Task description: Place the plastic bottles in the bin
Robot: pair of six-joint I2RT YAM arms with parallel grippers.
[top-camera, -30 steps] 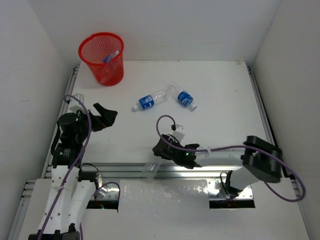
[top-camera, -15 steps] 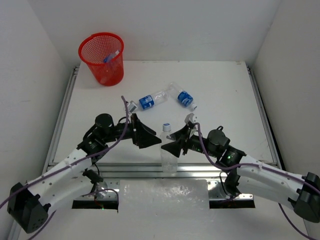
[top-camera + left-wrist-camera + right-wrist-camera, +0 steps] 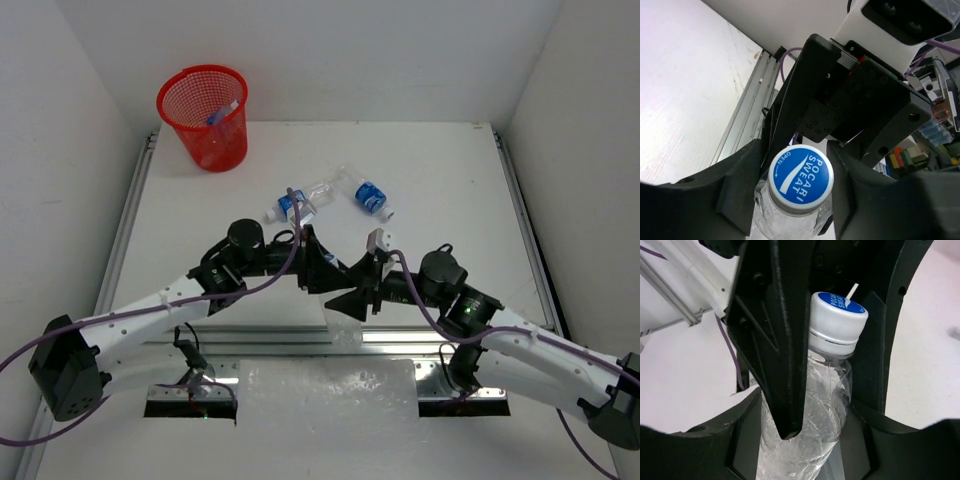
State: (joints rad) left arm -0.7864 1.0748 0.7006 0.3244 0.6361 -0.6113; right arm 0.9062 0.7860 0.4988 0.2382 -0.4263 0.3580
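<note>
Upright bottle [image 3: 340, 328] stands between both sets of jaws, long axis vertical, blue cap [image 3: 801, 176] on top; left gripper [image 3: 318, 268] straddles the neck, a finger on either side of the cap (contact not resolvable, so cannot tell whether it grips); right gripper [image 3: 352, 292] meets it from the opposite side, jaws opening around the clear body lower down. Bin [image 3: 203, 120] lies well beyond the jaws, on the left gripper's side; left arm is nearer, so judged the likely carrier. Bin holds one binned bottle [image 3: 222, 112]; a lying bottle [image 3: 295, 203] and a second lying bottle [image 3: 368, 195] rest just beyond the jaws.
</note>
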